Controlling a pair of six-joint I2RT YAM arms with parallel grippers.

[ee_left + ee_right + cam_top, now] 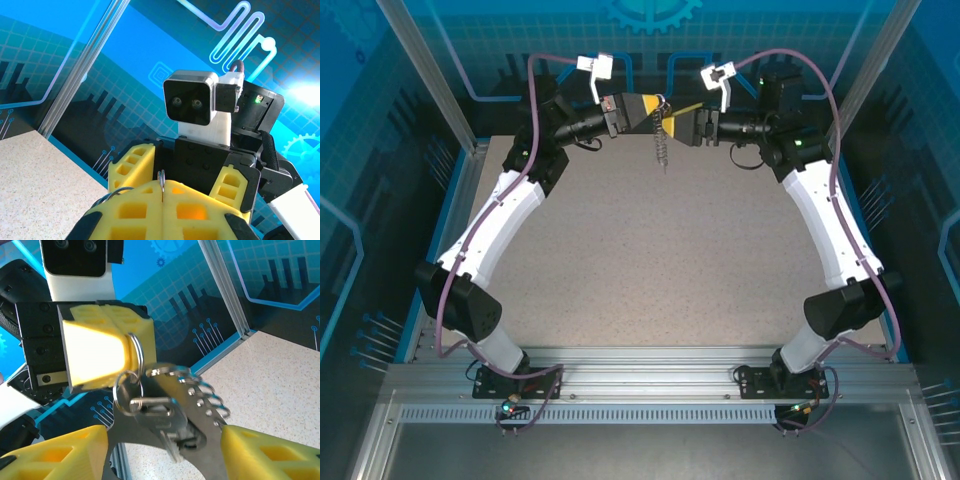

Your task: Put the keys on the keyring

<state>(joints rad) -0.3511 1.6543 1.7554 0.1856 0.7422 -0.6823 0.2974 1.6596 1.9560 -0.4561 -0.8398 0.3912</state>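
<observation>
Both arms are raised at the far side of the table, grippers tip to tip. My left gripper [655, 110] [161, 196] is shut on a silvery split ring [161, 178] [136, 353]. From that ring hangs the keyring [212, 432] [662, 145]: a shiny metal plate with a smaller ring [127, 391] and a row of metal links [202, 390]. A small key [159, 412] dangles in the cluster, blurred. My right gripper [688, 122] [162, 460] is open, its yellow fingers [55, 455] spread either side of the hanging cluster without touching it.
The speckled table [660, 260] lies well below both grippers. Blue patterned walls with metal frame posts [425, 75] enclose the back and sides. An aluminium rail [650, 365] runs along the near edge by the arm bases.
</observation>
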